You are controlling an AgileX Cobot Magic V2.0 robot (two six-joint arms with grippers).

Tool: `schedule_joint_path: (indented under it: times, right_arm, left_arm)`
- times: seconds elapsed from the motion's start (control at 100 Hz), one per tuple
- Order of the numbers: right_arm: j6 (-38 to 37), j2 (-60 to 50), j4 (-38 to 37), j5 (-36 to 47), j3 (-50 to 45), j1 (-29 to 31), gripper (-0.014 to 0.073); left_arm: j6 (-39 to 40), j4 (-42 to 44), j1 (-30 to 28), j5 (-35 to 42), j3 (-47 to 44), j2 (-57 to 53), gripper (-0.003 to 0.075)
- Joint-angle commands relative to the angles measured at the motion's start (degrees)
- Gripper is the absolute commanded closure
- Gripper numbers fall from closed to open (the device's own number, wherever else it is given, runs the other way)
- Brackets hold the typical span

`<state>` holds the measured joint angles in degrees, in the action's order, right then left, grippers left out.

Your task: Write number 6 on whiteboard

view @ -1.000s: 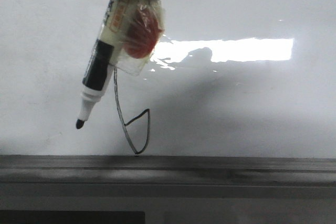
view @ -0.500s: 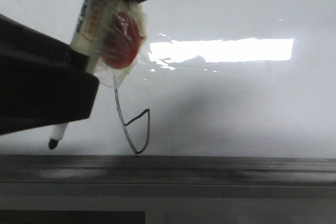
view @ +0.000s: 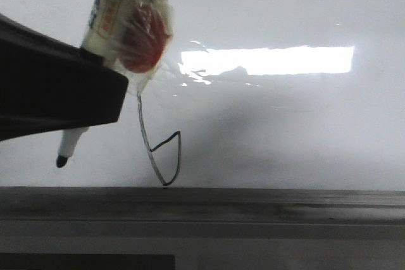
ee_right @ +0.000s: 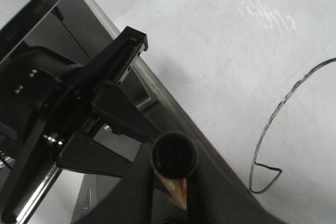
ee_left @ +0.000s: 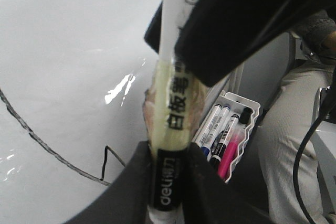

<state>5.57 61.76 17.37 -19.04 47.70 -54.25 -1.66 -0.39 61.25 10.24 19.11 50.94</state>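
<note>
Clamping marker (view: 95, 61), right pincer (ee_right: 173, 192)

Left gripper (view: 54, 96) blocks the marker's (view: 117, 23) mid-barrel in front view. The 6's (view: 161, 153) top hides behind tape (view: 149, 61). Right gripper's (ee_right: 173, 182) fingertips cut off at frame edge.

We see the whiteboard (view: 304, 118) as the working surface: glossy white, upright in front view, with a bright rectangular light reflection (view: 272, 60) across its upper middle. On it sits the number 6 (view: 161, 150), a thin black line with a tall curved stroke ending in a small pointed triangular loop, its lowest point just above the dark grey ledge (view: 253, 197) running along the board's bottom edge. Rest of the visible board surface is plain white.
</note>
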Motion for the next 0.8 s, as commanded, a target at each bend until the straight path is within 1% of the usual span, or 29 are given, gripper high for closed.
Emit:
schedule_joint_path:
  times: [0.0, 0.03, 0.05, 0.12, 0.14, 0.15, 0.19, 0.24, 0.26, 0.27, 0.28, 0.31, 0.36, 0.4, 0.47, 0.57, 0.79]
  right_arm:
    - [0.6, -1.3, 0.3, 3.2, 2.1, 0.0, 0.0557]
    - [0.6, -1.3, 0.3, 3.2, 2.1, 0.0, 0.0482]
    - [0.6, -1.3, 0.3, 3.3, 2.1, 0.0, 0.0449]
    - [0.6, -1.3, 0.3, 3.4, 2.1, 0.0, 0.0251]
    - [0.6, -1.3, 0.3, 3.4, 2.1, 0.1, 0.0218]
    - [0.6, -1.3, 0.3, 3.4, 2.1, 0.1, 0.0187]
    - [0.6, -1.3, 0.3, 3.2, 2.1, 0.1, 0.0113]
    - [0.6, -1.3, 0.3, 2.7, 2.1, 0.1, 0.0071]
    - [0.6, -1.4, 0.3, 2.2, 2.1, 0.1, 0.0069]
    - [0.6, -1.4, 0.3, 2.1, 2.1, 0.1, 0.0069]
    - [0.6, -1.4, 0.3, 1.9, 2.1, 0.1, 0.0071]
    - [0.6, -1.4, 0.3, 1.1, 2.1, 0.1, 0.0075]
    - [0.6, -1.4, 0.3, -0.3, 2.1, 0.1, 0.0084]
    - [0.6, -1.4, 0.3, -1.2, 2.1, 0.1, 0.0091]
    - [0.5, -1.4, 0.3, -2.5, 2.1, 0.1, 0.0102]
    - [-0.2, -1.4, 0.3, -2.8, 2.1, 0.1, 0.0105]
    - [-1.1, -1.4, 0.3, -2.7, 2.1, 0.1, 0.0105]
  left_arm:
    - [0.5, -1.0, 0.1, 4.9, 2.0, -0.1, 0.0739]
    - [0.5, -1.0, 0.1, 4.9, 2.0, -0.1, 0.0739]
    - [0.5, -1.0, 0.1, 4.9, 2.0, -0.1, 0.0739]
    - [0.5, -1.3, 0.1, 4.9, 2.0, -0.1, 0.0739]
    - [0.5, -2.1, 0.1, 4.9, 2.0, -0.3, 0.0739]
    - [0.5, -3.0, 0.1, 4.9, 2.0, -0.3, 0.0739]
    - [0.5, -6.3, -0.2, 5.1, 2.0, -0.3, 0.0739]
    - [0.5, -14.4, -1.3, 5.2, 2.0, -0.3, 0.0739]
    - [0.5, -16.7, -1.7, 5.2, 2.0, -0.3, 0.0739]
    - [0.5, -20.2, -2.4, 4.8, 2.0, -0.3, 0.0739]
    - [0.5, -20.2, -2.4, 4.8, 2.0, -0.3, 0.0739]
    - [0.5, -25.6, -3.8, 4.2, 2.0, -0.3, 0.0739]
    - [0.5, -31.0, -5.9, 2.9, 2.0, -0.3, 0.0739]
    - [0.5, -33.8, -7.7, 1.3, 2.0, -0.2, 0.0739]
    - [0.5, -36.4, -10.7, -1.2, 2.0, 0.4, 0.0739]
    - [0.5, -39.1, -13.4, -4.1, 2.0, 1.4, 0.0739]
    - [0.5, -39.4, -13.9, -4.6, 2.0, 3.4, 0.0738]
